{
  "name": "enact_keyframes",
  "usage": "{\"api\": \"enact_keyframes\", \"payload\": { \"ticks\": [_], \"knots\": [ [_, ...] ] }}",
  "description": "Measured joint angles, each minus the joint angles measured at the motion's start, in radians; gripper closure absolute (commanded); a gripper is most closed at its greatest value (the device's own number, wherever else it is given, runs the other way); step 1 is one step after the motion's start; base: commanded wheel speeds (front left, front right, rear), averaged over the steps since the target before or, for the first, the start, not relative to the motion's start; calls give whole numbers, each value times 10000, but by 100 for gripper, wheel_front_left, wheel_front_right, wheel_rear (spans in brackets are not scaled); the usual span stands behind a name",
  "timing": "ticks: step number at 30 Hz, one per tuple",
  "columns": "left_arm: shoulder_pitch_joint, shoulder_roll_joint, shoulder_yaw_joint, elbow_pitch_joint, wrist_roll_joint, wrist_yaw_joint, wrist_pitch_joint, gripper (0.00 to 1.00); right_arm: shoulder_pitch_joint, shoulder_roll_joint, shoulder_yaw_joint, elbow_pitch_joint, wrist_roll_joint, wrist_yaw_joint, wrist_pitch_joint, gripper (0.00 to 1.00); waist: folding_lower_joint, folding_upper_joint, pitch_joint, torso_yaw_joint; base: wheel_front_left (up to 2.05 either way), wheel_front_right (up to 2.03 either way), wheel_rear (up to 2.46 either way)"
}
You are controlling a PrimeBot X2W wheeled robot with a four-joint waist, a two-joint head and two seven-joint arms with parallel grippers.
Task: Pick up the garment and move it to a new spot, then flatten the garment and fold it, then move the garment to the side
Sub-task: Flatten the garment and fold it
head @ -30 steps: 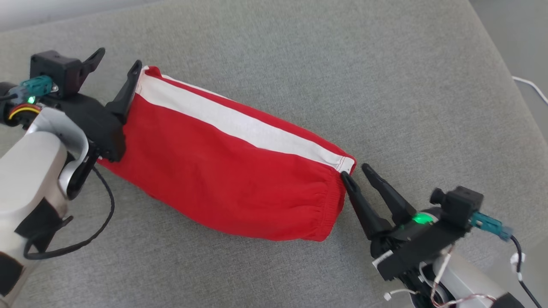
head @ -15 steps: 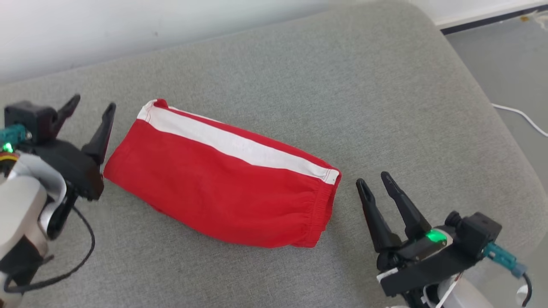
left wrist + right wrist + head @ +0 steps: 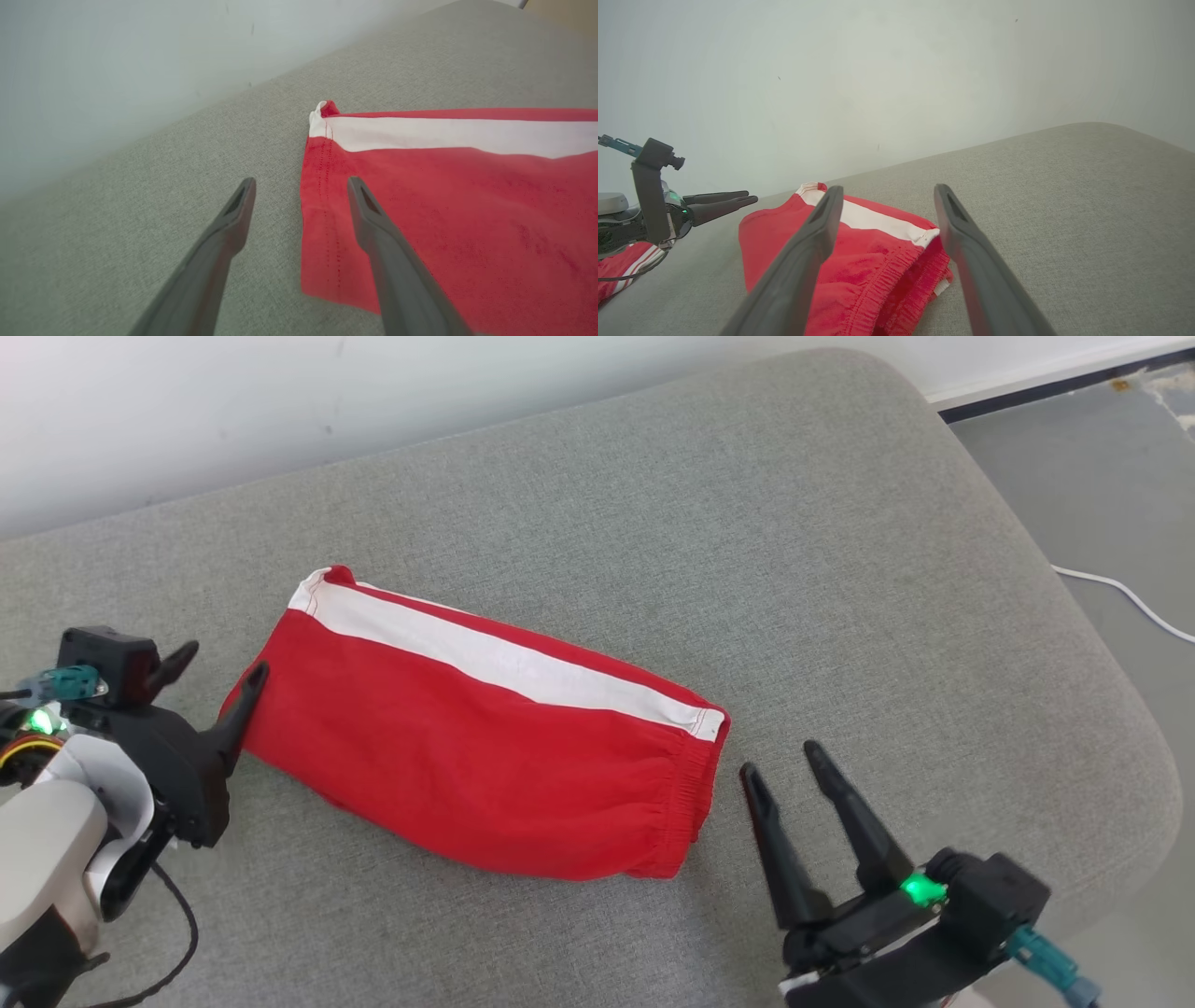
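Red shorts (image 3: 485, 765) lie diagonally across the middle of the grey cushion (image 3: 840, 569) and are the lump to route around. There is open cushion behind them up to the wall (image 3: 280, 401), which caps reach on the far side. A wide open patch runs right to the rounded edge, then drops to floor (image 3: 1074, 476) with a white cable (image 3: 1130, 602). The left gripper (image 3: 222, 665) crowds the shorts' left hem, jaws spread. The right gripper (image 3: 781, 761) sits just off the waistband end with a narrow gap between, jaws spread.
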State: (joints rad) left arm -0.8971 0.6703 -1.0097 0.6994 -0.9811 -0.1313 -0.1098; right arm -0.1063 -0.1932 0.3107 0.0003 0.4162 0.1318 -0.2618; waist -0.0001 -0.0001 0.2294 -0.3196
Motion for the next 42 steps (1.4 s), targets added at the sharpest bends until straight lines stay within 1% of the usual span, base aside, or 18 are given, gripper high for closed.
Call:
{"api": "enact_keyframes", "payload": {
  "ticks": [3, 7, 12, 17, 18, 19, 20, 21, 27, 34, 38, 42],
  "knots": [
    [4, 138, -219, -198, -180, 0, 499, 0, 125, 180, 65, 102, -228, 0, 0, 0, 0, 0, 23, 1, 0, 0, 0],
    [7, 334, -581, -336, -360, 0, 1344, 0, 147, 180, 186, 334, -583, 0, 2, 0, 0, 0, 79, -27, 0, 0, 0],
    [1, 405, -675, -263, -610, 0, 1768, 0, 134, 268, 234, 476, -604, 0, 2, 0, 0, 0, 153, -172, 0, 0, 0],
    [6, 276, -656, -31, -876, 0, 2090, 0, 100, 299, 334, 537, -604, 0, 2, 0, 0, 1, 234, -362, 0, 0, 0],
    [12, 236, -681, -10, -951, 0, 2180, 22, 95, 299, 337, 537, -604, 0, 2, 0, 1, 0, 254, -387, 0, 0, 0],
    [19, 205, -706, -4, -976, 0, 2205, 22, 93, 299, 341, 537, -602, 0, 2, 0, 1, 0, 273, -406, 0, 0, 0],
    [19, 205, -706, -4, -976, 0, 2205, 75, 93, 299, 341, 537, -602, 0, 2, 0, 1, 0, 273, -406, 0, 0, 0],
    [16, 194, -708, -2, -1016, 0, 2203, 100, 93, 297, 337, 535, -602, 0, 0, 0, 0, 0, 292, -418, 0, 0, 0],
    [0, 96, -759, 0, -1030, -4, 1866, 100, 113, 255, 230, 550, -604, 0, 0, 0, 1, 1, 230, -282, 0, 0, 0],
    [411, -107, -539, -399, -1296, 13, 1007, 100, 238, 173, 109, 575, -619, 0, 0, 0, 0, 1, -99, 195, 0, 0, 0],
    [1081, -113, -416, -834, -1478, 232, 420, 100, 448, 165, -123, 694, -619, 0, 0, 0, 1, 0, -338, 576, 0, 0, 0],
    [1888, -98, -305, -1429, -1751, 623, -138, 100, 715, 151, -328, 855, -617, 0, 0, 0, 0, 0, -607, 994, 0, 0, 0]
  ]
}}
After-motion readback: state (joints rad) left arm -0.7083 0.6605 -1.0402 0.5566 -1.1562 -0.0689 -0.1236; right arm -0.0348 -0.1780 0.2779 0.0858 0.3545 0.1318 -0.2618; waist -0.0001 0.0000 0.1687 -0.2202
